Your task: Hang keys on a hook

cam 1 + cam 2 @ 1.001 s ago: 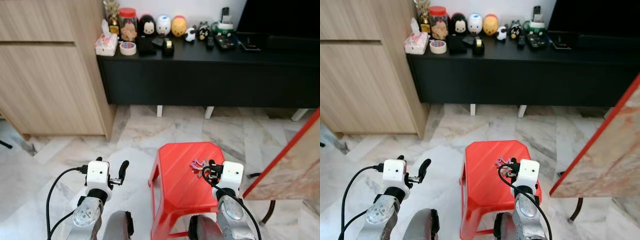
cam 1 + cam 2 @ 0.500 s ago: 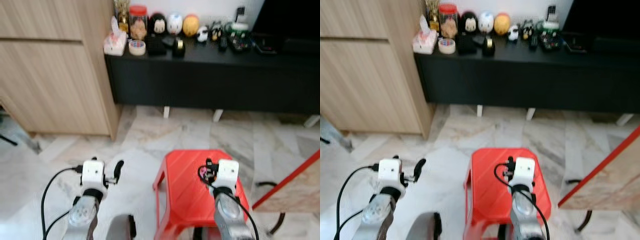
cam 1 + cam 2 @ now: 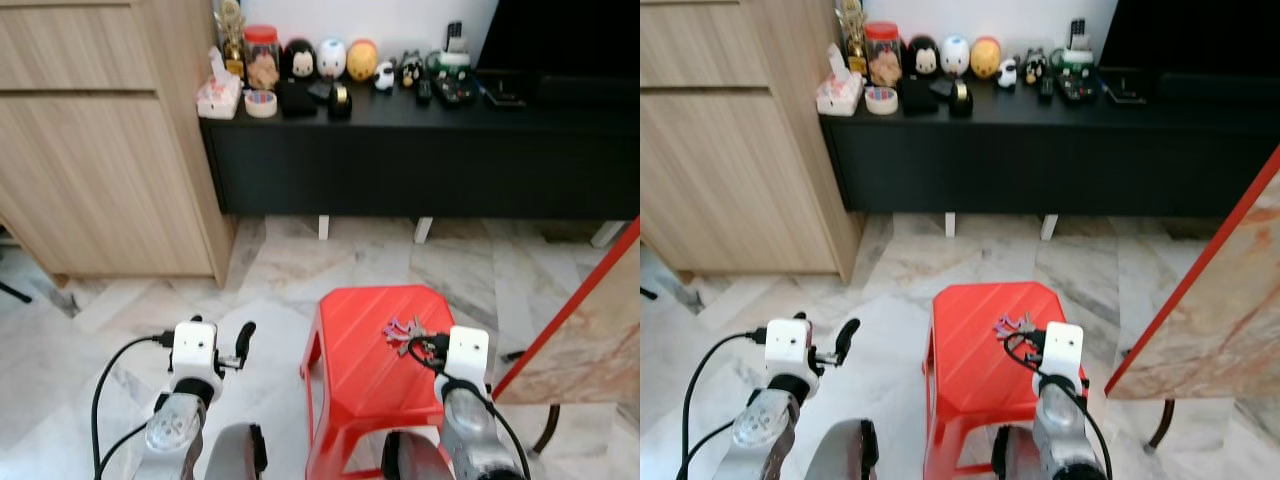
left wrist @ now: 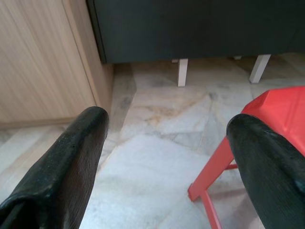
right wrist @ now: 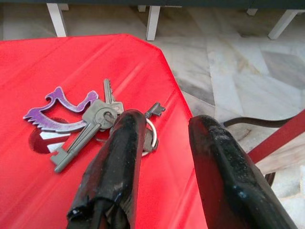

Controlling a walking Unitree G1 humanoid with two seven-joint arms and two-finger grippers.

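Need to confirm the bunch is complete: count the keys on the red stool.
3, on one ring on the red stool: a long key beside the purple charm, a second next to it, a small one by the right tool, whose finger may hide more.

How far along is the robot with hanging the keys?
Early stage. The keys lie on the red stool, not lifted. In hand: the right gripper is open just over the key ring, one finger partly covering it. The left gripper hangs open beside the stool. Left: grasp, lift, find a hook.
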